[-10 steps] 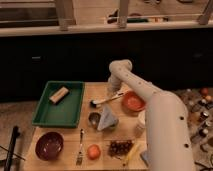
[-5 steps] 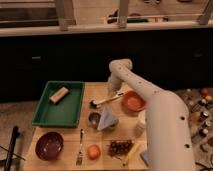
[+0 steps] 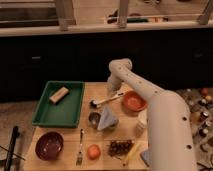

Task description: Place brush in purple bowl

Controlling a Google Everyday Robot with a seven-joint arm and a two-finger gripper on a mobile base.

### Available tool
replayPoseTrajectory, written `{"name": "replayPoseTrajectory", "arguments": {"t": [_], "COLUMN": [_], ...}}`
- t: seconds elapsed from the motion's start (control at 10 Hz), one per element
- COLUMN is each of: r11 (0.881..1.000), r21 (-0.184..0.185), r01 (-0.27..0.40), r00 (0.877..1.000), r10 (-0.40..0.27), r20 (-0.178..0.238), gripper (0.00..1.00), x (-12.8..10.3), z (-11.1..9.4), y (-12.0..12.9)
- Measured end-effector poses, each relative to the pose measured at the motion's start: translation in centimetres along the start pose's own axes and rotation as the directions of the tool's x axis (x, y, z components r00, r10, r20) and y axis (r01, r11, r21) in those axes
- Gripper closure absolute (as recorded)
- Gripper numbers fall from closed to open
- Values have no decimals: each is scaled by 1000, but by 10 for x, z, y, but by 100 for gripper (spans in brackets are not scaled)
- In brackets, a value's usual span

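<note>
The brush (image 3: 105, 100) lies on the wooden table, its white handle pointing right and up and its dark round head (image 3: 93, 104) at the left end. My gripper (image 3: 114, 94) hangs from the white arm just above the handle's right end, near the orange bowl. The purple bowl (image 3: 49, 145) sits at the table's front left corner, far from the gripper, with nothing in it.
An orange bowl (image 3: 134, 101) sits right of the gripper. A green tray (image 3: 75, 107) with a tan block (image 3: 59, 94) fills the back left. A metal cup (image 3: 93, 119), grey-blue cloth (image 3: 108, 119), fork (image 3: 80, 147), orange fruit (image 3: 93, 151), grapes (image 3: 120, 147) and banana (image 3: 131, 153) lie in front.
</note>
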Motion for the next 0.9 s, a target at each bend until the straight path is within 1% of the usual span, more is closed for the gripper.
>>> {"name": "replayPoseTrajectory", "arguments": {"t": [0.1, 0.7, 0.8, 0.9], "r11": [1000, 1000, 1000, 1000], "r21": [-1, -21, -22, -26], "r01": [2, 3, 0, -4], "r00": [1000, 1000, 1000, 1000], "r10": [-2, -3, 0, 4], "r20": [1, 13, 15, 18], "gripper": [20, 21, 24, 33], "x": [0, 1, 3, 4], "z": [1, 12, 14, 18], "y": [0, 2, 1, 1]}}
